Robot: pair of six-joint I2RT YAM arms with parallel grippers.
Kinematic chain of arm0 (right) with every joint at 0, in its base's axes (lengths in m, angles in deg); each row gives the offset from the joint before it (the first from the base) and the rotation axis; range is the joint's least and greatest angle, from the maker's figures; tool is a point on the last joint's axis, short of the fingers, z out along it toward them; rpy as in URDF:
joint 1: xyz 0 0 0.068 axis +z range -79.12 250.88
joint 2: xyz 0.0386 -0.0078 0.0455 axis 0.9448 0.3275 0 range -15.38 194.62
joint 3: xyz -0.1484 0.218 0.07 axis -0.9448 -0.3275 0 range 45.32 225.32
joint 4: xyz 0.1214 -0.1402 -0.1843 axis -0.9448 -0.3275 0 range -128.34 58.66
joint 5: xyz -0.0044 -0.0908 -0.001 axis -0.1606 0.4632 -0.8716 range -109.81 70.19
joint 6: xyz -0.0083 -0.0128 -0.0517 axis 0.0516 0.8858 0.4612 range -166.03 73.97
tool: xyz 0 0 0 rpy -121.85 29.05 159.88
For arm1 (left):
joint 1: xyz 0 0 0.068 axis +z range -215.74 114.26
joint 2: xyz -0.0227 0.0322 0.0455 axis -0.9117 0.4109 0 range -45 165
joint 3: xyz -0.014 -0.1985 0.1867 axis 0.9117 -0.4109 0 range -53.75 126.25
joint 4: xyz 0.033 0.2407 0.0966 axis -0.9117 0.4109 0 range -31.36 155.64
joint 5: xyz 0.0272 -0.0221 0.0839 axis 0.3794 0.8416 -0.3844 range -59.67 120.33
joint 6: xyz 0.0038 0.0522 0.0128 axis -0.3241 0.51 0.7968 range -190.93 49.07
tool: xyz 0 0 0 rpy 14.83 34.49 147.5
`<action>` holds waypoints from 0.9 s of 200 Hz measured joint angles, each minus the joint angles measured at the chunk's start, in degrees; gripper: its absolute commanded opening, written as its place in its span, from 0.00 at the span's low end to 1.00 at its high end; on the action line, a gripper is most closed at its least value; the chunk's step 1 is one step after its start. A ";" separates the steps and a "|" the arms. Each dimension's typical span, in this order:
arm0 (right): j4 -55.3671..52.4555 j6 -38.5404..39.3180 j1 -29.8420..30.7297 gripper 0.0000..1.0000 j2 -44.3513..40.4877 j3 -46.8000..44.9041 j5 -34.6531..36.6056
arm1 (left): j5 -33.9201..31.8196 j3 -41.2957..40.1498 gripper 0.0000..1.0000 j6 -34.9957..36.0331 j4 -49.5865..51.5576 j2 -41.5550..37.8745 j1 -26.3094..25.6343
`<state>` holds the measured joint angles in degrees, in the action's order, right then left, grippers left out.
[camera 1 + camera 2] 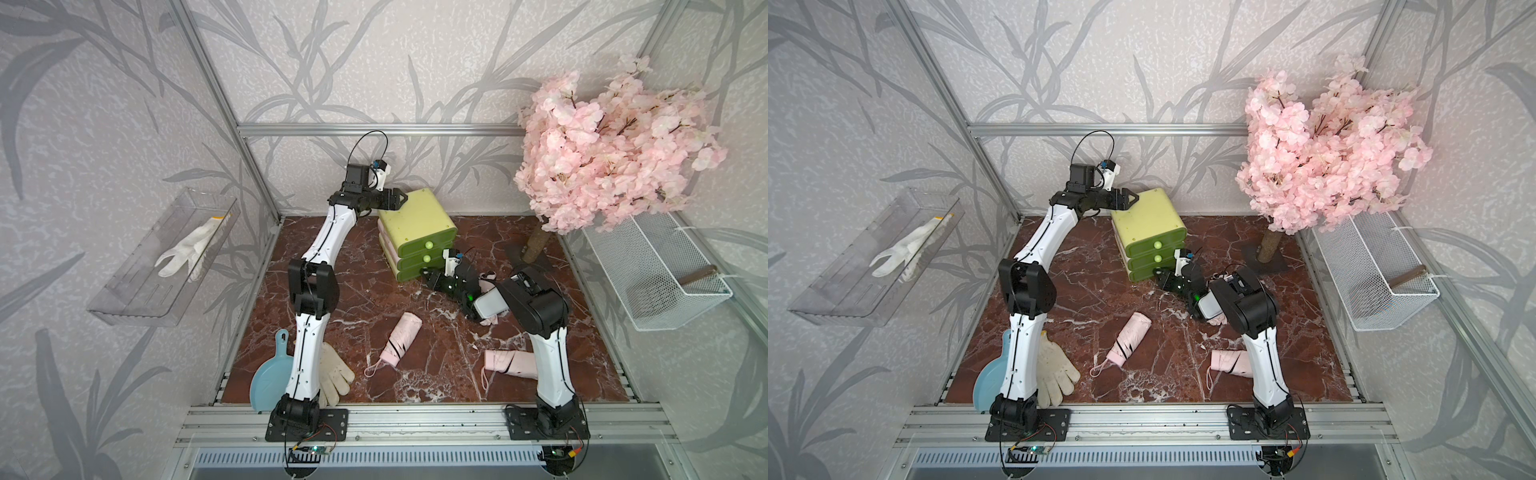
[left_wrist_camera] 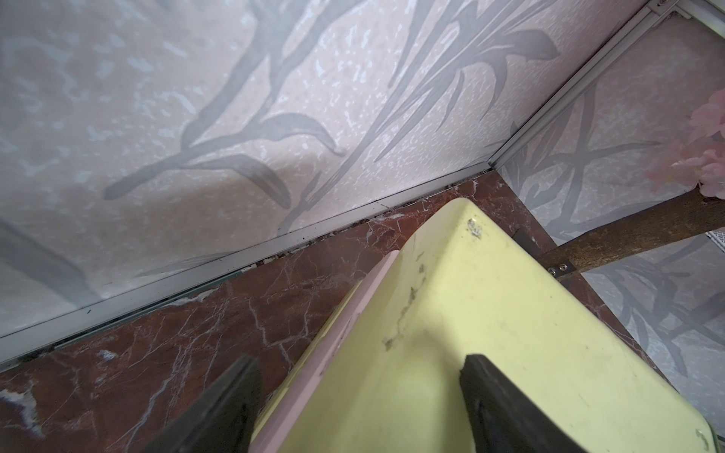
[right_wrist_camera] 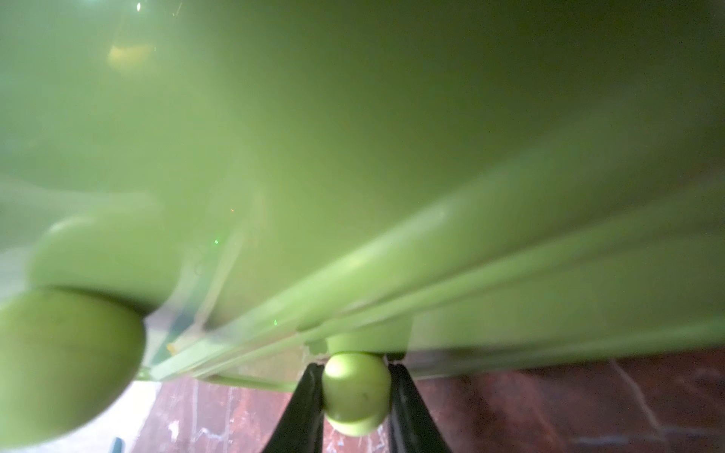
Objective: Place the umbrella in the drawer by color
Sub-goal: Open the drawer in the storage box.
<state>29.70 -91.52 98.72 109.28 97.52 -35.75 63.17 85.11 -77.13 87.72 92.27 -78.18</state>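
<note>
So the left gripper [image 1: 401, 199] hangs wide open over the chest's [image 1: 415, 222] back corner, holding nothing. That light plastic probably slides. The right gripper [image 3: 355, 372] pinches the bottom drawer's [image 1: 407, 275] slick round knob [image 3: 355, 394]. A pink umbrella [image 1: 397, 340] lies on the floor [image 1: 353, 291]: soft, grab its middle.

Scuffed glossy plastic drawer [image 1: 415, 220], glossy marble table [image 1: 365, 299]
</note>
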 measured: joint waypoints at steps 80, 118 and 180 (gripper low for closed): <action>-6.73 1.73 0.42 0.06 -11.52 -10.93 2.03 | -1.18 -0.07 0.81 -0.68 2.08 -0.81 -0.57; -9.46 2.25 0.26 0.07 -10.78 -8.46 1.49 | -6.01 -8.41 0.81 -0.94 2.10 -7.54 -0.94; -9.79 2.25 0.02 0.08 -8.83 -5.86 0.68 | -26.27 -55.95 0.75 -5.40 -3.39 -45.33 -15.41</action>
<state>19.91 -89.27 98.74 100.45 91.67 -35.07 36.90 29.16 -82.52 84.33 46.94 -93.59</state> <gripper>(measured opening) 0.268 0.760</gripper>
